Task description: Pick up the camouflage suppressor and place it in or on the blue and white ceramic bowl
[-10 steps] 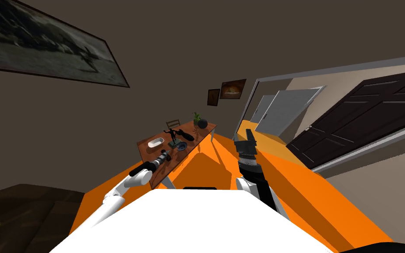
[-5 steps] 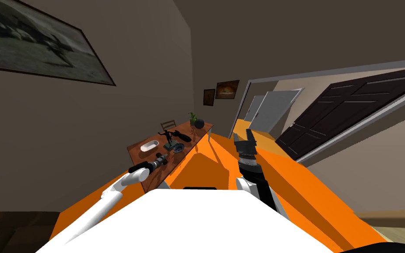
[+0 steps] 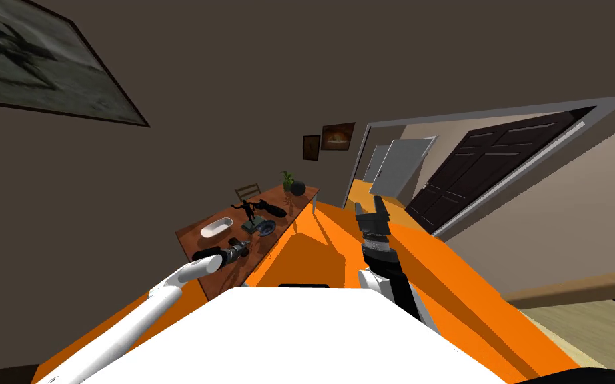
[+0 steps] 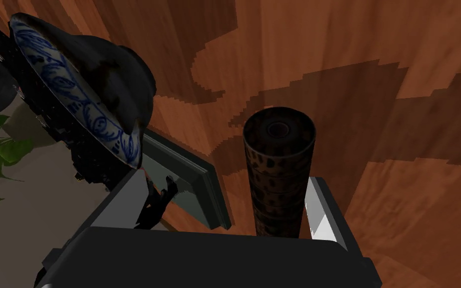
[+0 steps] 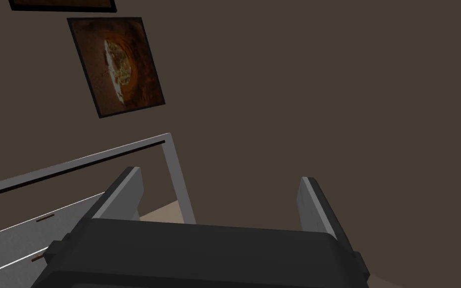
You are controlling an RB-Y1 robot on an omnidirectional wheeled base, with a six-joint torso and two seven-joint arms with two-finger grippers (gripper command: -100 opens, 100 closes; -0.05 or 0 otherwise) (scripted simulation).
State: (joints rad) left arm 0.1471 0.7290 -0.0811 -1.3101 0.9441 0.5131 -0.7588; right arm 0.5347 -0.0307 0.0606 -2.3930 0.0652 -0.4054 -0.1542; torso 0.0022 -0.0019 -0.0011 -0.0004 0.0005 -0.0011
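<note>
My left gripper (image 4: 224, 177) stands open around the camouflage suppressor (image 4: 279, 175) at the near end of the desk (image 4: 424, 125) — the tube sits against one finger, with a gap to the other. It looks stiff, round and smooth, likely to roll or slip, so I'd clamp across its mid-body. The blue and white bowl (image 4: 74, 100) sits just beside, further along the desk — breakable, I judge. My right gripper (image 5: 219, 175) hangs open.

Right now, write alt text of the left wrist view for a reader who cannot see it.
A dark camouflage suppressor sits between the open fingers of the left end effector, close against one finger, with a brown wooden table behind it. Beyond the other finger are a blue and white bowl and a grey-green slab.
</note>
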